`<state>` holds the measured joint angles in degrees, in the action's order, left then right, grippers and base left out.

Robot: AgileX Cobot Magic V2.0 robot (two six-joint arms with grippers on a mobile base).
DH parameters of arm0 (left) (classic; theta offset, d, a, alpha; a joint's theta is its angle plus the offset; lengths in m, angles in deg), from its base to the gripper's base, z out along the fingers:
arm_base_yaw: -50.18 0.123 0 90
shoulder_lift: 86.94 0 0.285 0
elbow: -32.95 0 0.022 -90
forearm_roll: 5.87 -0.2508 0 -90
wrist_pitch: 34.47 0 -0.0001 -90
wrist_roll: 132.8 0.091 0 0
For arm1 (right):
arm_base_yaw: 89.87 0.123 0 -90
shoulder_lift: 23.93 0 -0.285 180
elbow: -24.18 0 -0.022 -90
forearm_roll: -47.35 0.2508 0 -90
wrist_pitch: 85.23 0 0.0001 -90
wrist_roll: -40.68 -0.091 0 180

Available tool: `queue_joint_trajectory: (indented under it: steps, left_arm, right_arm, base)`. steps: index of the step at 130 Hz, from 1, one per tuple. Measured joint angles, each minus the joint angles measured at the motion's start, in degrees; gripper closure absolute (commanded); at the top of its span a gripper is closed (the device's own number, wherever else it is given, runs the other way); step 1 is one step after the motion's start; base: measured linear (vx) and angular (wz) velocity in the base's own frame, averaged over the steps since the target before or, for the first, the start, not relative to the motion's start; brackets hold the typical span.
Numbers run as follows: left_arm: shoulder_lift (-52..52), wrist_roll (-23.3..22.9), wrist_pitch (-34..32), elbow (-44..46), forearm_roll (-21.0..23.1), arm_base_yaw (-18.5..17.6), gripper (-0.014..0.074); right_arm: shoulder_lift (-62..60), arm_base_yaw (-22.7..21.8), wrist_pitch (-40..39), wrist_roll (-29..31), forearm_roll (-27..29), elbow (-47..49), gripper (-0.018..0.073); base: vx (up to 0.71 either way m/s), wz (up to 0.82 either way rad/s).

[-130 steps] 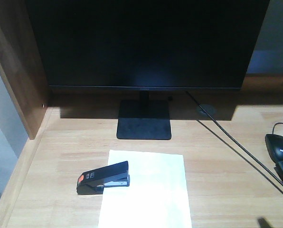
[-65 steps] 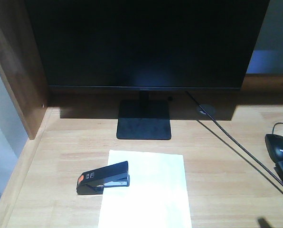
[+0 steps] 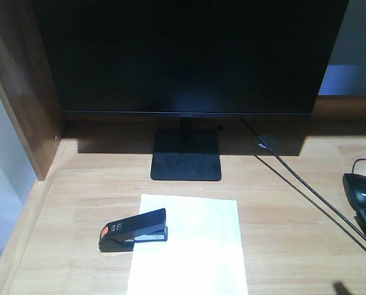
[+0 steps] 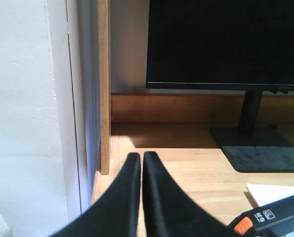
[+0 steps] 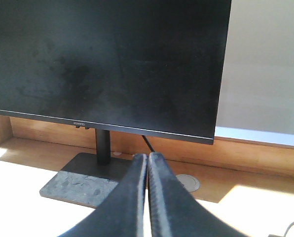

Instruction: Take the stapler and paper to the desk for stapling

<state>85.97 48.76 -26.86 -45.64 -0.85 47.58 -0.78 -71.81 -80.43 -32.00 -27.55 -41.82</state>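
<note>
Paper (image 3: 195,246) runs off frame; stapler (image 3: 134,229) overlaps its left edge.

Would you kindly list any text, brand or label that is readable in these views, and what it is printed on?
Monitor lower bezel: a small logo, too blurred to read.
Stapler top: a small white label beside its orange patch, print too small to read.
Mouse: a faint mark, unreadable.
Nothing else carries text.

I am working at an office workstation. Evidence: a dark flat monitor (image 3: 189,58) on a square stand (image 3: 186,165), a wired computer mouse (image 3: 360,190), a stapler (image 3: 134,230) lying on white paper (image 3: 192,249), all on a light wood counter (image 3: 85,196).
</note>
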Motion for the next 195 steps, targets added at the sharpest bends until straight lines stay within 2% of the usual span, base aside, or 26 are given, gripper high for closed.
queue_joint_trajectory:
  steps: [64,78,93,94,97,101,102,105,110,115,116,119,120,123,124,127,128,138,156,195]
  left_arm:
    - [0.00,0.00,0.00,0.00,0.00,0.00,0.0603]
    - [0.00,0.00,0.00,0.00,0.00,0.00,0.0603]
    - [0.00,0.00,0.00,0.00,0.00,0.00,0.0603]
    - [0.00,0.00,0.00,0.00,0.00,0.00,0.0603]
    - [0.00,0.00,0.00,0.00,0.00,0.00,0.0603]
    - [0.00,0.00,0.00,0.00,0.00,0.00,0.0603]
    - [0.00,0.00,0.00,0.00,0.00,0.00,0.0603]
    - [0.00,0.00,0.00,0.00,0.00,0.00,0.0603]
    - [0.00,0.00,0.00,0.00,0.00,0.00,0.0603]
    - [0.00,0.00,0.00,0.00,0.00,0.00,0.0603]
    - [0.00,0.00,0.00,0.00,0.00,0.00,0.0603]
    - [0.00,0.00,0.00,0.00,0.00,0.00,0.0603]
    - [0.00,0.00,0.00,0.00,0.00,0.00,0.0603]
    - [0.00,0.00,0.00,0.00,0.00,0.00,0.0603]
    - [0.00,0.00,0.00,0.00,0.00,0.00,0.0603]
    - [0.00,0.00,0.00,0.00,0.00,0.00,0.0603]
    - [0.00,0.00,0.00,0.00,0.00,0.00,0.0603]
    - [0.00,0.00,0.00,0.00,0.00,0.00,0.0603]
    - [0.00,0.00,0.00,0.00,0.00,0.00,0.0603]
    - [0.00,0.00,0.00,0.00,0.00,0.00,0.0603]
  right_arm:
    - [0.00,0.00,0.00,0.06,0.11,0.00,0.0566]
    - [0.00,0.00,0.00,2.39,2.51,0.00,0.0566]
    - [0.00,0.00,0.05,13.26,13.61,0.00,0.0566]
    - [0.00,0.00,0.22,15.14,16.49,0.00,0.0566]
    - [0.00,0.00,0.24,18.24,18.52,0.00,0.0566]
    - [0.00,0.00,0.55,22.66,23.95,0.00,0.0566]
    - [0.00,0.00,0.64,26.20,26.26,0.00,0.0566]
    - [0.00,0.00,0.82,28.61,28.56,0.00,0.0566]
    - [0.00,0.00,1.31,37.17,36.97,0.00,0.0566]
    - [0.00,0.00,1.55,42.04,41.66,0.00,0.0566]
    - [0.00,0.00,1.64,44.41,45.08,0.00,0.0566]
    - [0.00,0.00,1.71,47.93,47.29,0.00,0.0566]
    - [0.00,0.00,1.88,50.12,50.43,0.00,0.0566]
    - [0.00,0.00,2.00,52.29,52.42,0.00,0.0566]
    - [0.00,0.00,2.00,55.40,54.30,0.00,0.0566]
    - [0.00,0.00,2.11,57.37,56.05,0.00,0.0566]
    - [0.00,0.00,2.19,60.10,58.49,0.00,0.0566]
    - [0.00,-0.55,2.34,67.36,64.79,0.00,0.0566]
    - [0.00,-4.55,2.51,70.98,68.68,0.00,0.0566]
    - [-5.73,-15.09,7.89,74.11,69.46,0.00,0.0566]
  base:
    - [0.00,0.00]
    - [0.00,0.00]
    - [0.00,0.00]
    - [0.00,0.00]
    - [0.00,0.00]
    - [0.00,0.00]
    - [0.00,0.00]
    - [0.00,0.00]
    - [0.00,0.00]
    - [0.00,0.00]
    - [0.00,0.00]
    - [0.00,0.00]
    - [0.00,0.00]
    - [0.00,0.00]
    - [0.00,0.00]
    - [0.00,0.00]
    - [0.00,0.00]
    - [0.00,0.00]
    - [0.00,0.00]
    - [0.00,0.00]
